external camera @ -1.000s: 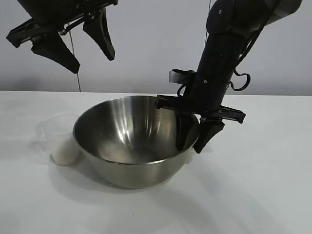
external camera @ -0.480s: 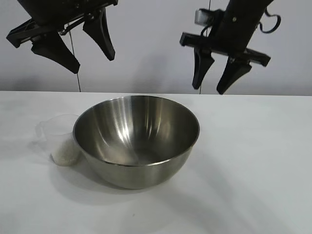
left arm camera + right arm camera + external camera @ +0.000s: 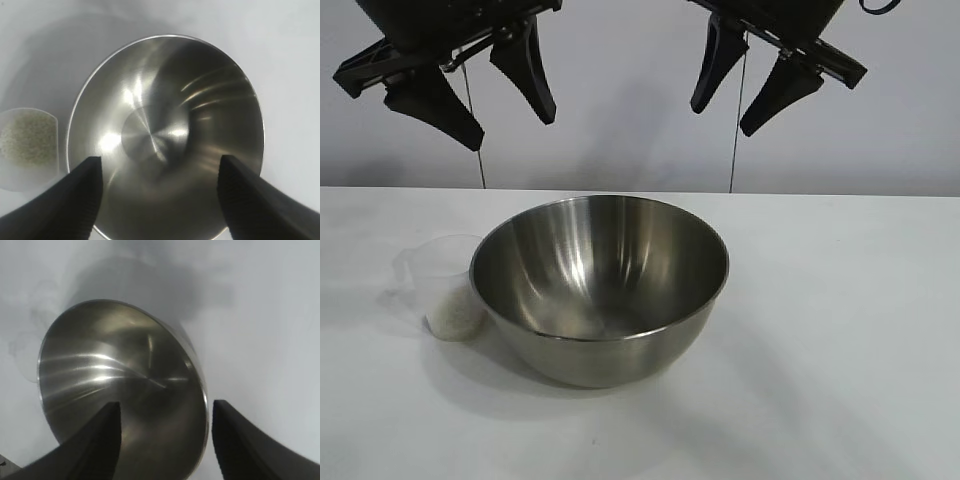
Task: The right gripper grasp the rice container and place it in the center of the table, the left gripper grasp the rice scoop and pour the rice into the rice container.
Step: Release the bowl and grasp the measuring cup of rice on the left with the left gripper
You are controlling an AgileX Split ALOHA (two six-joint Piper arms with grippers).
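The rice container (image 3: 599,285) is shiny silver steel with bright streaked reflections. The rice scoop (image 3: 442,283) is clear and colourless; the rice (image 3: 454,314) inside is white. The surface (image 3: 840,340) is plain white. Both claws are black: left claw (image 3: 505,105), right claw (image 3: 725,105).

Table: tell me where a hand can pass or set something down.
Bare table right of the rice container, and in front of it. Crowded on its left, where the rice scoop sits against it. Left gripper and right gripper hang open, high above.

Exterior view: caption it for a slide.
Steel rice container on table, rice scoop beside it, both grippers open above.
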